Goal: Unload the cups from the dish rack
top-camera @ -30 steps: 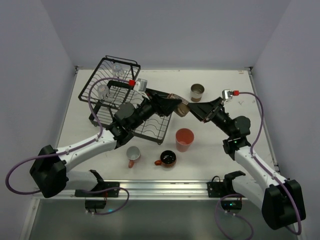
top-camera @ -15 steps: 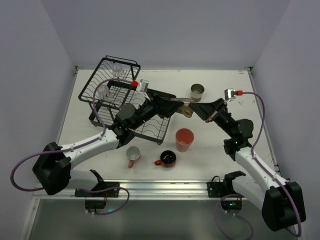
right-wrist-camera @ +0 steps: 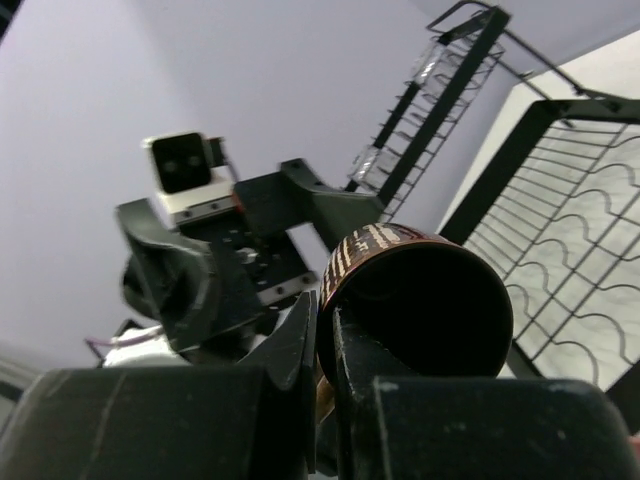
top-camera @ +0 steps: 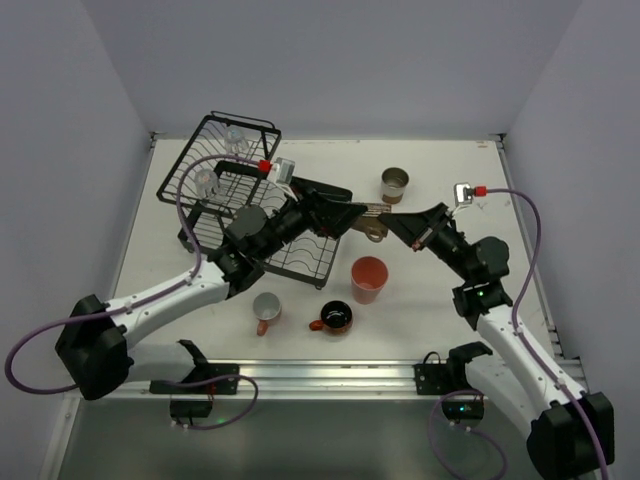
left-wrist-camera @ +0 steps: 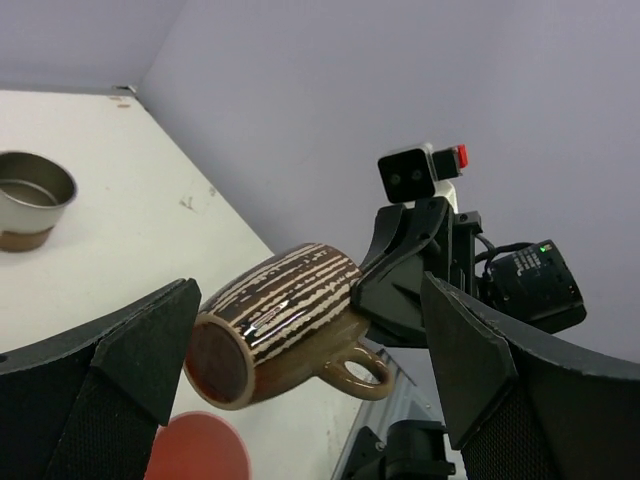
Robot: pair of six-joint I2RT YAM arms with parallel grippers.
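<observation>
The desk (top-camera: 430, 160) is carrying the dish rack (top-camera: 232, 190) at its far left corner, with the tilted basket part rising toward the far edge. Just right of the rack, above the desk's middle, the left gripper (top-camera: 352, 213) is holding its fingers wide apart on either side of the brown striped mug (left-wrist-camera: 285, 310). The right gripper (right-wrist-camera: 325, 330) is pinching the mug's rim, fingers clamped on it, and holding it sideways in the air.

The salmon-pink tumbler (top-camera: 368, 278) is standing just below them. The cream-and-brown cup (top-camera: 394, 184) is sitting toward the far edge. The orange-red mug (top-camera: 334, 317) and the pink mug (top-camera: 266, 310) are sitting toward the near edge. Two clear glasses (top-camera: 236, 140) are resting in the rack's basket.
</observation>
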